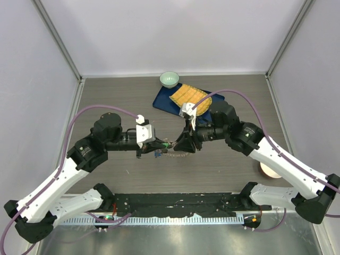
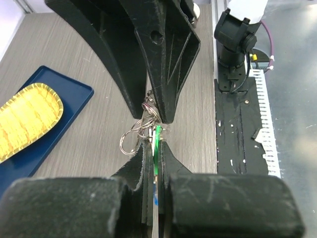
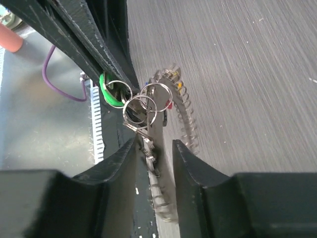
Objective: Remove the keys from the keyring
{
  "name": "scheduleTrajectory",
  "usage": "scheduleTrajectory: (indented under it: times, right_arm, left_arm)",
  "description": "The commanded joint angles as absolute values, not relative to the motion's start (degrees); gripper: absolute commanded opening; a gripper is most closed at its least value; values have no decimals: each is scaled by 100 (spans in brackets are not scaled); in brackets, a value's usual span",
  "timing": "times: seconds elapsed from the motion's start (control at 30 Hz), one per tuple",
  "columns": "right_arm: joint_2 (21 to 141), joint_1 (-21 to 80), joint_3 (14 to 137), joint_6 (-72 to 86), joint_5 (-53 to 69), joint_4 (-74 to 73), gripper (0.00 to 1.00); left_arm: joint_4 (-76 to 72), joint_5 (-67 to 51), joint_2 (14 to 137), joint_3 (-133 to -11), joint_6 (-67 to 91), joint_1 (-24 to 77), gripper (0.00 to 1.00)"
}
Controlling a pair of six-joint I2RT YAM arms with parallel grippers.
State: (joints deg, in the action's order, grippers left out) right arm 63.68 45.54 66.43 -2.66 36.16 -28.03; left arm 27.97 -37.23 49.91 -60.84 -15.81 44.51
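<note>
Meeting over the middle of the table: left gripper clamped on a green-headed key; right gripper straddling the keyring's loop, whether pinching it I cannot tell. The keyring hangs between both grippers.

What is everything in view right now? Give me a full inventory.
table: one, grey woodgrain.
keyring: one, silver, mid-table.
keys: a few, coloured heads, on the keyring.
green-headed key: one, green, beside the small rings.
small rings: at least three, silver, by the keyring.
bowl: one, pale green, far edge.
tray: one, dark blue, beside bowl.
woven mat: one, yellow, on tray.
round object: one, peach, right side, partly hidden.
left gripper: one, black, shut on green-headed key.
right gripper: one, black, fingers either side of the keyring's loop; grip unclear.
</note>
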Motion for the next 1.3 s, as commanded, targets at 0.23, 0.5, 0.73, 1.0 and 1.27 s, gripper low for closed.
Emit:
scheduleTrajectory:
  times: [0.23, 0.5, 0.73, 1.0, 1.27]
  right_arm:
    - [5802, 4553, 6733, -18, 2340, -2541, 1]
    - [5484, 4553, 6934, 219, 2145, -2162, 1]
    - [5449, 4553, 6996, 535, 1961, -1908, 1]
    - [5502, 4553, 6979, 721, 1609, -1705, 1]
    - [5511, 4553, 6882, 809, 1521, -1591, 1]
  left_arm:
    - [2277, -2981, 4721, -6144, -1591, 4456, 4]
    - [2241, -2452, 4307, -5933, -1196, 4456, 51]
    - [987, -3039, 4140, -5345, -37, 4465, 58]
    - [-746, -2550, 4667, -4844, 1714, 4622, 48]
    - [-1423, -1153, 4632, -4518, 783, 5352, 50]
